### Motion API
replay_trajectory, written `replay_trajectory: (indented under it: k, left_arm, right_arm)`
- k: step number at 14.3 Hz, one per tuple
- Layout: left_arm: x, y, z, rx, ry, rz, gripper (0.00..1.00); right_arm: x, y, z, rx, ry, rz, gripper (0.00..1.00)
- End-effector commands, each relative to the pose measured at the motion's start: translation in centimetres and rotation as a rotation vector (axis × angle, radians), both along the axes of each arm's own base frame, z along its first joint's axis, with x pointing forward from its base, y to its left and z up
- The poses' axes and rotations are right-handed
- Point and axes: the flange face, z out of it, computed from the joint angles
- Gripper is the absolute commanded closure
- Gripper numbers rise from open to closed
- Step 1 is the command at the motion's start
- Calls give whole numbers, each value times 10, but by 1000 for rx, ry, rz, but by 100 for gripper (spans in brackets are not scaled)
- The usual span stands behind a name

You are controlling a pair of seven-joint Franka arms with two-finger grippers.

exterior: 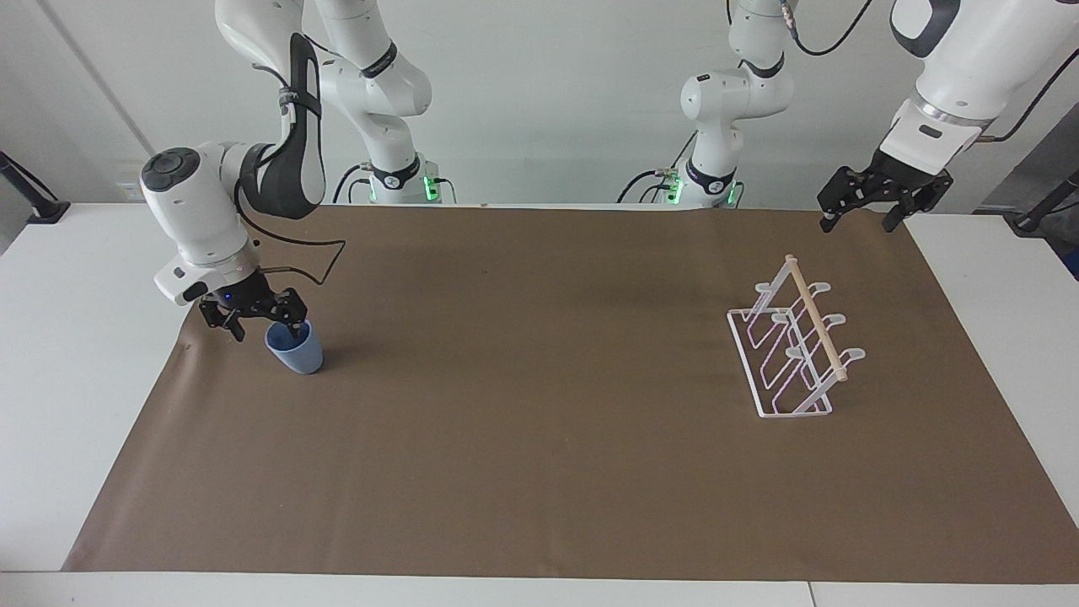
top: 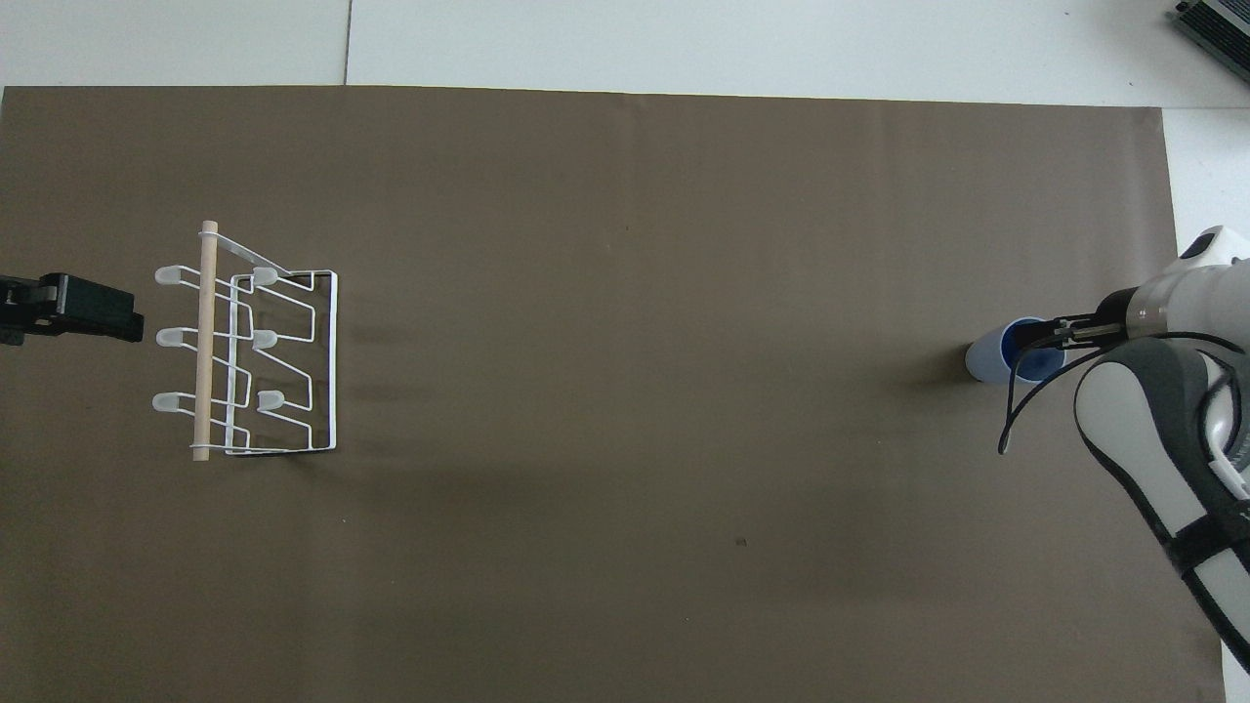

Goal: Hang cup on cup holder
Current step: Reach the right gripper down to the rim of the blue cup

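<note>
The light-blue cup (exterior: 297,354) stands upright on the brown mat near the right arm's end of the table; it also shows in the overhead view (top: 984,357). My right gripper (exterior: 265,328) is open at the cup's rim, with one finger inside the cup and the other outside its wall; it also shows in the overhead view (top: 1037,337). The white wire cup holder (exterior: 813,317) with its wooden dowel stands empty near the left arm's end (top: 206,342). My left gripper (exterior: 858,222) (top: 122,318) waits open in the air beside the holder.
The brown mat (exterior: 523,405) covers most of the white table (exterior: 76,278). The right arm's black cable (exterior: 324,261) loops over the mat close to the cup.
</note>
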Motion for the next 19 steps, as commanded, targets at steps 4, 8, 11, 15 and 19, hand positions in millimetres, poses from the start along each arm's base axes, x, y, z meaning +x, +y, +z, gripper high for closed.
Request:
replay_trajectory:
  k: [4,8,11,15,19]
  left_arm:
    - [-7,5,2,-8,-15,0,0]
    - [-6,7,4,-8,-24,10,0]
    - [-8,8,4,-8,-16,14,0]
    - [-7,14,2,-8,-15,14,0]
    - [-9,14,3,-7,-15,26,0]
  right_arm:
    - [-13,-14,-5,-8,-5,50,0]
    - [-18,-19,-20,-21,-45,51,0]
    - [-19,-16,-24,-21,-58,39,0]
    - [-23,-10,-28,-9,-46,-19,0]
    - [-24,-9,-29,-1,-40,-58,58]
